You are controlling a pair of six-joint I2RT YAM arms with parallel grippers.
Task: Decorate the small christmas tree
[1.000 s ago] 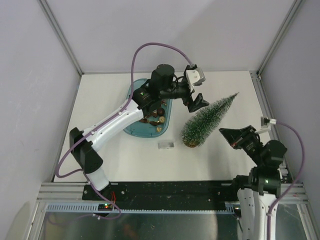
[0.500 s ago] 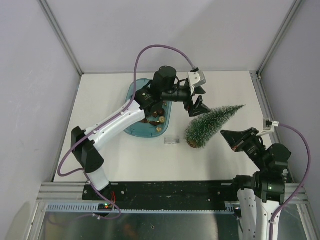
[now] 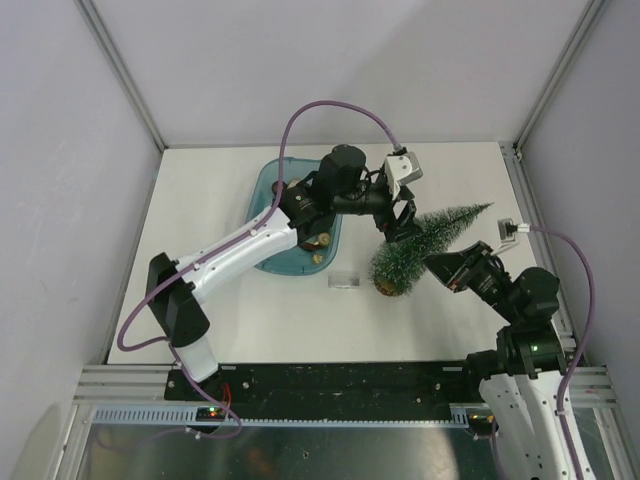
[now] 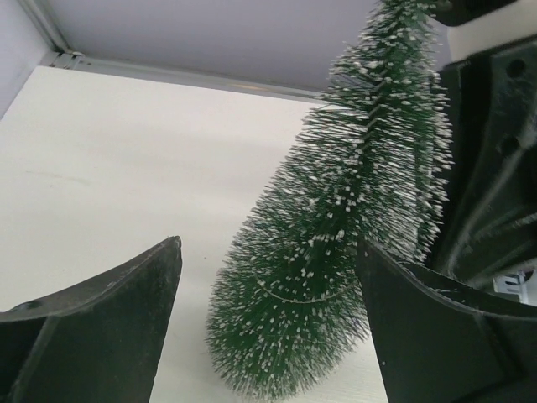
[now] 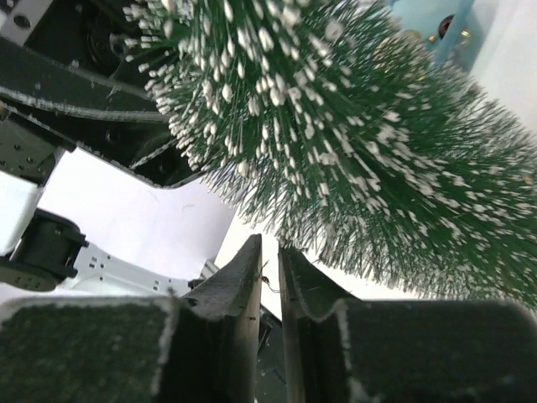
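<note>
The small christmas tree (image 3: 425, 245) leans across the table, brown base (image 3: 386, 288) near me and tip toward the right wall. My left gripper (image 3: 402, 225) is open and straddles the tree's lower half. In the left wrist view the tree (image 4: 336, 243) sits between the spread fingers (image 4: 109, 319) without touching them. My right gripper (image 3: 434, 263) is just below the tree's middle. In the right wrist view its fingers (image 5: 239, 281) are closed to a thin slit, with a hair-thin wire in it, right under the bristles (image 5: 377, 143).
A teal tray (image 3: 262, 262) with several small gold and brown ornaments (image 3: 318, 243) lies left of the tree. A small clear block (image 3: 345, 281) lies on the table between tray and tree base. The enclosure walls are close on the right.
My left gripper has moved right and down over the tree. The tree's tip has shifted slightly toward the right wall. My right gripper has moved up and left to the tree.
</note>
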